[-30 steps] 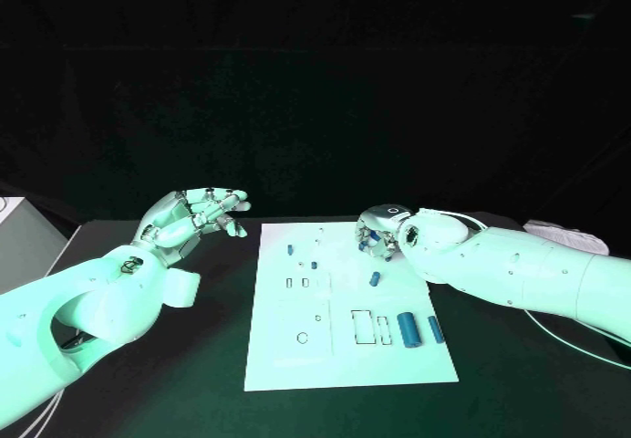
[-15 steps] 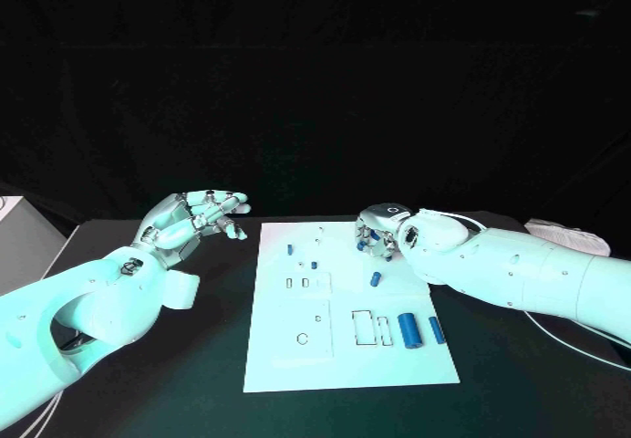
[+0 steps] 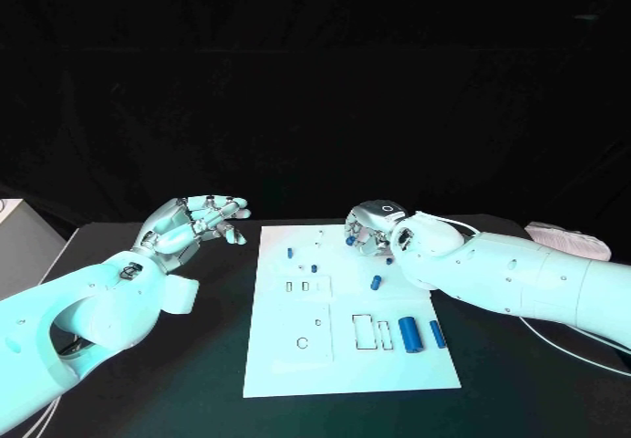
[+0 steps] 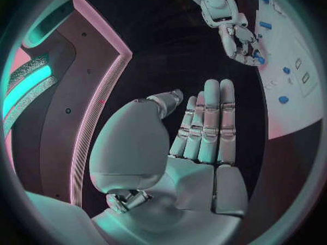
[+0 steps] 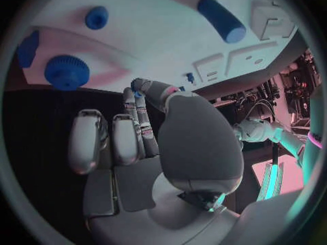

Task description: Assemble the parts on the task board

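Right, your left hand (image 3: 195,224) hung off the board's (image 3: 345,365) left side, over the black table (image 3: 184,383), holding nothing; in its wrist view the fingers (image 4: 211,122) stood straight and close side by side, with the thumb set apart. Your right hand (image 3: 372,226) sat over the board's far right corner, fingers pointing down toward the surface. Whether it pinched anything I couldn't tell: its wrist view showed the fingers (image 5: 139,122) bent in close above the white plate with a speck of blue at the tips, but the contact was hidden. Parts on the board: two blue cylinders lay side by side at the right edge, a bigger one (image 3: 409,330) and a thinner one (image 3: 437,332), just beside the rectangular slots (image 3: 369,329). A short blue piece (image 3: 377,280) lay mid-board, near the right hand. A small blue peg (image 3: 289,249) stood near the far left corner. The right wrist view also showed a ribbed blue knob (image 5: 67,72), a round blue peg (image 5: 97,17) and a blue cylinder (image 5: 220,19) on the plate.
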